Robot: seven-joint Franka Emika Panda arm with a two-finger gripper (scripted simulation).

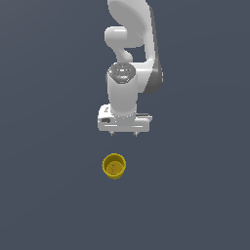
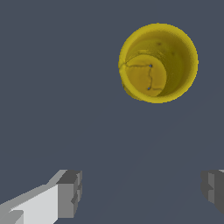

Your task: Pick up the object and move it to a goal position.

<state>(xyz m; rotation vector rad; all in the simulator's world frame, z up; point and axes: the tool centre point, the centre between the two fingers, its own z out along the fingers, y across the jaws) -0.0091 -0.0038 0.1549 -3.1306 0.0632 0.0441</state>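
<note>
The object is a small yellow cup (image 1: 114, 166) standing upright on the dark grey floor, its hollow inside facing up. In the wrist view the cup (image 2: 158, 63) shows its round rim and inner bottom. My white gripper (image 1: 124, 133) hangs above the floor, apart from the cup, which lies below it in the exterior view and slightly to that view's left. The fingers (image 2: 69, 193) are spread wide with nothing between them, and the gripper (image 2: 142, 192) is open and empty. The cup is not between the fingers.
The white arm (image 1: 132, 44) reaches in from the top of the exterior view. The floor (image 1: 49, 146) is a plain dark grey surface with no other objects in sight.
</note>
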